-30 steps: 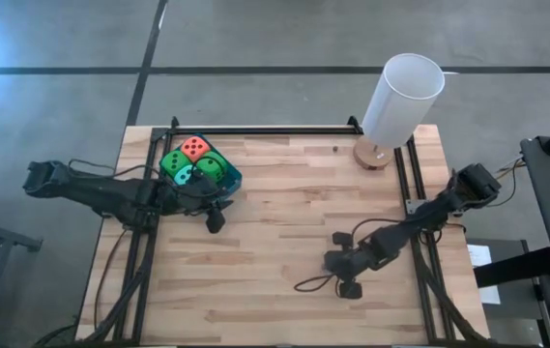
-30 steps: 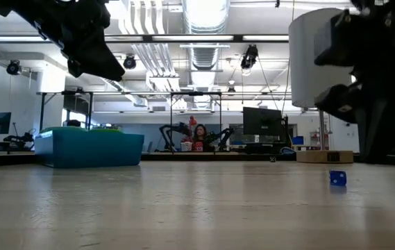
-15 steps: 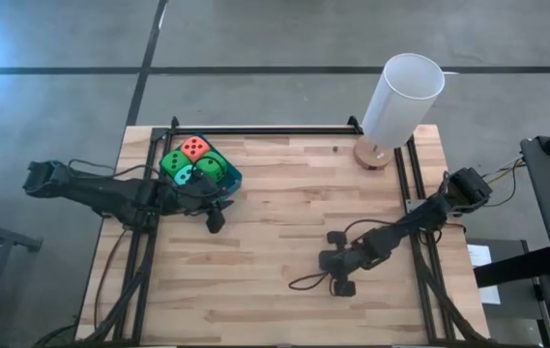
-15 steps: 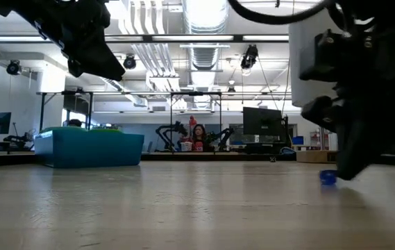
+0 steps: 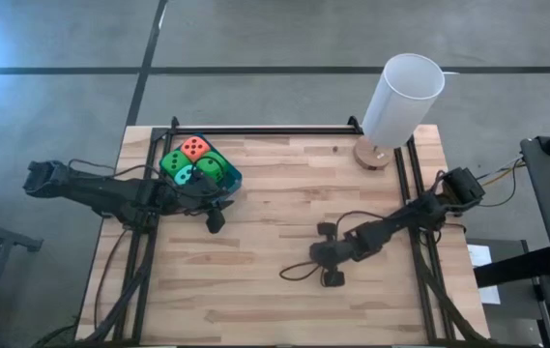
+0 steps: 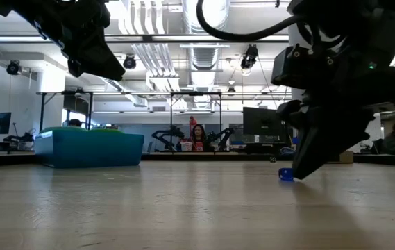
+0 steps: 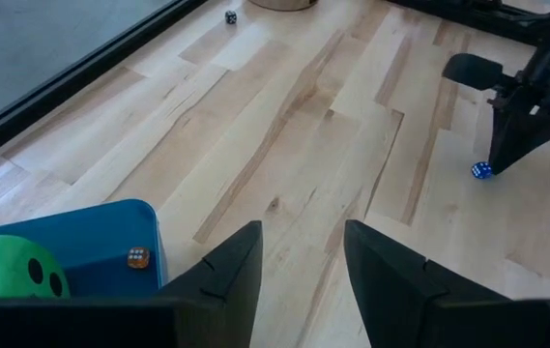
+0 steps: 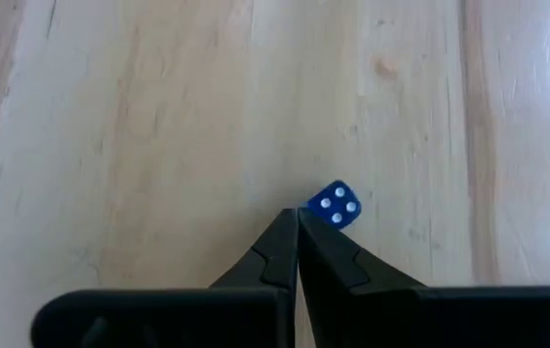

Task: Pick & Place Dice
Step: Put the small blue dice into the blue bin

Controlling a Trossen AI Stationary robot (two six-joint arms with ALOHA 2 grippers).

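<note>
The blue tray (image 5: 233, 177) stands at the table's far left and holds an orange-red die (image 5: 194, 148), two green dice (image 5: 173, 161) and a teal die (image 5: 186, 175). My left gripper (image 7: 302, 237) hovers open just in front of the tray, with nothing between its fingers. A tiny blue die with white pips (image 8: 334, 205) lies on the wood right of the table's middle. My right gripper (image 8: 297, 217) is shut, its tips down at the table beside that die (image 6: 285, 173). My right gripper touches the tiny blue die's side (image 8: 319, 210) with the very ends of its shut fingers (image 8: 284, 242). The fingers slant down from the table's right. The die rests on the wood ahead of the tips, not between the fingers.
A tall white cylinder on a round wooden base (image 5: 402, 101) stands at the far right. A tiny dark die (image 7: 230, 15) lies on the wood near that base. A small orange die (image 7: 137, 257) sits inside the tray. Black rails (image 5: 255, 130) frame the table.
My right gripper has moved toward the table's left edge and sunk, tilting further from straight down, with its fingers shut. The tiny blue die has slid along the wood toward the left, ahead of the fingertips.
</note>
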